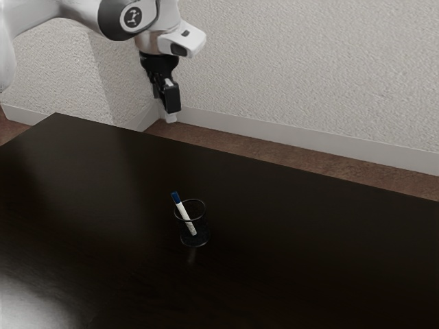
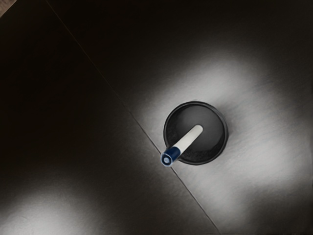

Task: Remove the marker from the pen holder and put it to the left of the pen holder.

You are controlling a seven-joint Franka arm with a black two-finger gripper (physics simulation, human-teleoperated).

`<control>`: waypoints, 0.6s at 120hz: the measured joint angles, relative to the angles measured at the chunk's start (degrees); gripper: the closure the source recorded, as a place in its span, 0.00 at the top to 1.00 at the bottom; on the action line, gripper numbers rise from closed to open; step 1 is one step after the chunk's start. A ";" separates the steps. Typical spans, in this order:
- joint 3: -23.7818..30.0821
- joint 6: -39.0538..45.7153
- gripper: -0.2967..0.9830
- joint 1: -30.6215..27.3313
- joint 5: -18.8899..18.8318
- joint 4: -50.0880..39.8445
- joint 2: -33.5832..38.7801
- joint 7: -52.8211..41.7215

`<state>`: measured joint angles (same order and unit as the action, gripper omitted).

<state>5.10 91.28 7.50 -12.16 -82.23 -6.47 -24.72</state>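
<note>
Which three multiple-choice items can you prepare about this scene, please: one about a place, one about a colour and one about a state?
1. Where is the marker?
A) On the floor
B) In the pen holder
C) Under the pen holder

2. What colour is the marker's cap?
A) Red
B) Yellow
C) Blue

3. How does the marker stand?
A) Leaning
B) Straight upright
C) Lying flat

Answers:
1. B: both views show its lower part inside the pen holder.
2. C: the cap looks dark blue in both views.
3. A: it slants in the exterior view, its cap out past the pen holder's rim.
</note>
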 joint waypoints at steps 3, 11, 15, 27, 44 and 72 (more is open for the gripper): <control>0.01 0.01 0.77 0.27 -0.04 0.01 -0.58 -0.60; -0.09 0.04 0.77 0.06 -0.05 0.03 -2.63 -2.09; -0.22 0.06 0.77 -0.25 -0.02 0.03 -4.07 -2.79; -0.40 0.08 0.77 -1.28 0.29 -0.01 -9.78 -4.66; 0.04 0.10 0.77 -5.07 0.64 -0.98 -16.68 -6.74; 0.17 0.11 0.77 -7.38 7.48 -0.76 -22.83 -9.21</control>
<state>5.27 91.39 0.12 -4.68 -82.99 -29.30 -33.93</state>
